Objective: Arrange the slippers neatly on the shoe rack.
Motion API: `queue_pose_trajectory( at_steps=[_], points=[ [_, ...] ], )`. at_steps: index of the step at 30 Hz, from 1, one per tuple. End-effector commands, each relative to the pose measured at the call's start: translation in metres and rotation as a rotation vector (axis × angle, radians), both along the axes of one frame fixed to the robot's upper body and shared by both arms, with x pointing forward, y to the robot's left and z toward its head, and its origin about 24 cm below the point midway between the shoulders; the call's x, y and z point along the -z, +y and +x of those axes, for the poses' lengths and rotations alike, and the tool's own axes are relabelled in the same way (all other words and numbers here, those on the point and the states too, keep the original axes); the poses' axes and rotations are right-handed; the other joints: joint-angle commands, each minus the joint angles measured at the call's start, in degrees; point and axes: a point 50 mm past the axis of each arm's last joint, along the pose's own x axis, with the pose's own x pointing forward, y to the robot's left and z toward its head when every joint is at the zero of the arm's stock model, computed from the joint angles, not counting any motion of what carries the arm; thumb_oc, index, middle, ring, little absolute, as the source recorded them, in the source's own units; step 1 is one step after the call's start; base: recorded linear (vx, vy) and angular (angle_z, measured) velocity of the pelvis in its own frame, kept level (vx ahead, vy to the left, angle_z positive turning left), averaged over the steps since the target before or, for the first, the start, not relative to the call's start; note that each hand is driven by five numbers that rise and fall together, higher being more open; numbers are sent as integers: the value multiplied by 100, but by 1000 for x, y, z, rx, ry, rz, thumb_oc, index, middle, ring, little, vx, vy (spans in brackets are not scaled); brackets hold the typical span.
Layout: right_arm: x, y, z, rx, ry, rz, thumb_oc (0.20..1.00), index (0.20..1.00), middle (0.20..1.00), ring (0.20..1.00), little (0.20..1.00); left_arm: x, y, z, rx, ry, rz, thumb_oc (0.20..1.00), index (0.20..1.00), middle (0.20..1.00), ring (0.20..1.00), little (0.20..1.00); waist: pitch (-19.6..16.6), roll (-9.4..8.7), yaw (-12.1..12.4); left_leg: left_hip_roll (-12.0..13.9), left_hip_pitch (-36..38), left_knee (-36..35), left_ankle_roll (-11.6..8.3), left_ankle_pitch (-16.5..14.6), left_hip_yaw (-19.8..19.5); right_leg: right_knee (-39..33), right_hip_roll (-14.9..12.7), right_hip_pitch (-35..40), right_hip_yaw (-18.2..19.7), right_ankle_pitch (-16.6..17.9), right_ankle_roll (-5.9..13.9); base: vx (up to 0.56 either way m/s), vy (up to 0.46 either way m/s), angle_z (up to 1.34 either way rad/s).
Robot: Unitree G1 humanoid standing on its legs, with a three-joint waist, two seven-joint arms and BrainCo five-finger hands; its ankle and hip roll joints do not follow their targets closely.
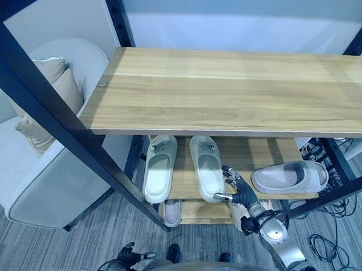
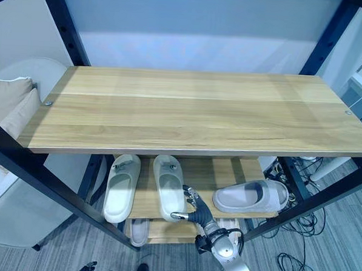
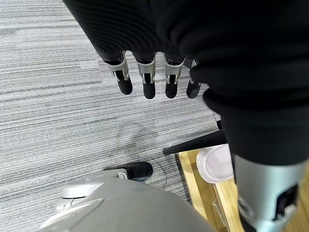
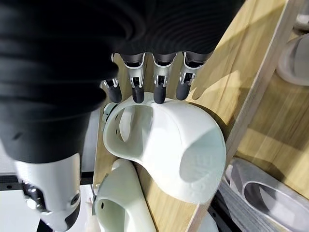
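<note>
Right hand (image 4: 145,82) sits with fingers straight, holding nothing, tips just over the white slipper (image 4: 164,145) at centre frame on the shoe rack (image 1: 246,157); left hand (image 3: 149,79) hangs relaxed over the floor. We judge the slipper light, flexible foam; grip its strap.

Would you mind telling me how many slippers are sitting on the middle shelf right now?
3. Two pale slippers lie side by side at the left, one outermost and one beside the right hand. A grey slipper lies sideways at the right. The top board may hide others.
</note>
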Motion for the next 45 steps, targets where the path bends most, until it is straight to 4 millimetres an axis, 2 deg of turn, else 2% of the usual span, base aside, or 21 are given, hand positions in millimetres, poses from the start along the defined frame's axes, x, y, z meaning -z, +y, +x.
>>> queue_pose_trajectory(
  at_steps=[1, 15, 19, 28, 45],
  points=[
    [-36, 21, 16, -77, -164, 86, 1000, 1000, 1000, 1000, 1000, 0, -22, 23, 41, -33, -31, 1000, 1000, 1000, 1000, 1000, 219, -79, 97, 95, 31, 76, -129, -392, 135, 60, -164, 241, -76, -220, 355, 0, 0, 0],
    [-38, 29, 17, -107, -159, 106, 1000, 1000, 1000, 1000, 1000, -1, -24, 27, 52, -40, -32, 1000, 1000, 1000, 1000, 1000, 238, -115, 138, 79, -15, 76, -129, -383, 84, 60, -170, 221, -118, -219, 348, 0, 0, 0],
    [-31, 33, 14, -98, -111, 141, 1000, 1000, 1000, 1000, 1000, -1, -26, 31, 63, -50, -36, 1000, 1000, 1000, 1000, 1000, 244, -121, 146, 75, -31, 76, -130, -380, 74, 60, -168, 209, -128, -219, 351, 0, 0, 0],
    [-31, 38, 15, -118, -102, 149, 1000, 1000, 1000, 1000, 1000, -2, -25, 32, 63, -51, -33, 1000, 1000, 1000, 1000, 1000, 263, -142, 195, 58, -73, 76, -135, -376, 44, 60, -177, 180, -162, -217, 356, 0, 4, 2],
    [-32, 55, 12, -185, -58, 220, 1000, 1000, 1000, 1000, 1000, -2, -30, 35, 68, -57, -43, 1000, 1000, 1000, 1000, 1000, 311, -101, 220, -18, -114, 76, -117, -371, -15, 61, -230, 167, -211, -198, 364, -2, 8, 2]
  ],
)
